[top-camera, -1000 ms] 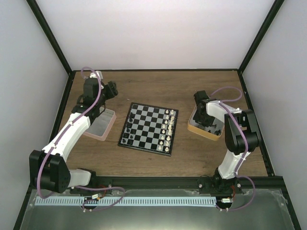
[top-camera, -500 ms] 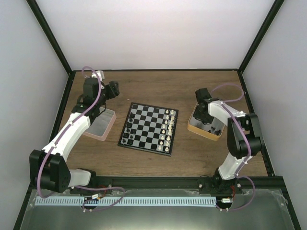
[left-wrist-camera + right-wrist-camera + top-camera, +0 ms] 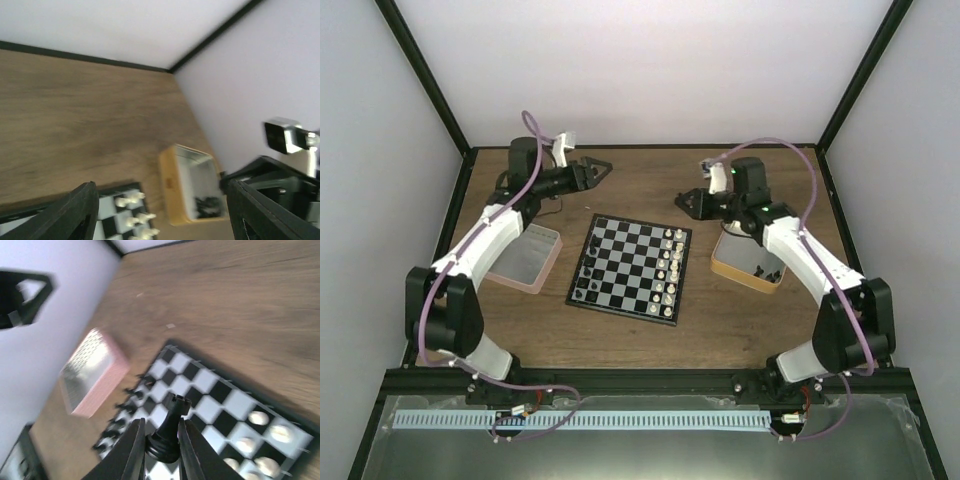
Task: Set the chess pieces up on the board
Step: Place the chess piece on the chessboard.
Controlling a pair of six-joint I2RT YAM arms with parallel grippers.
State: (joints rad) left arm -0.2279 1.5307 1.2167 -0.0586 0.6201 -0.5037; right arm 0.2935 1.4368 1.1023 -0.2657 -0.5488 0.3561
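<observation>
Right gripper (image 3: 162, 442): we see its two fingers pinching a black rook (image 3: 172, 416) by the base, with the piece upright between them.
Black rook: lifted clear of the board (image 3: 620, 262). From above, we find the right gripper just past the board's far right corner.
Left gripper (image 3: 595, 172): fingers spread wide with nothing between them, over bare table beyond the board's far left corner and well apart from the rook.
Board: between the pink-rimmed box (image 3: 525, 258) and the tan tray (image 3: 740, 275).
Black chessmen (image 3: 582, 287): we count a few along the board's left edge; more lie in the tan tray.
White chessmen (image 3: 670, 265): lined along the board's right edge.
</observation>
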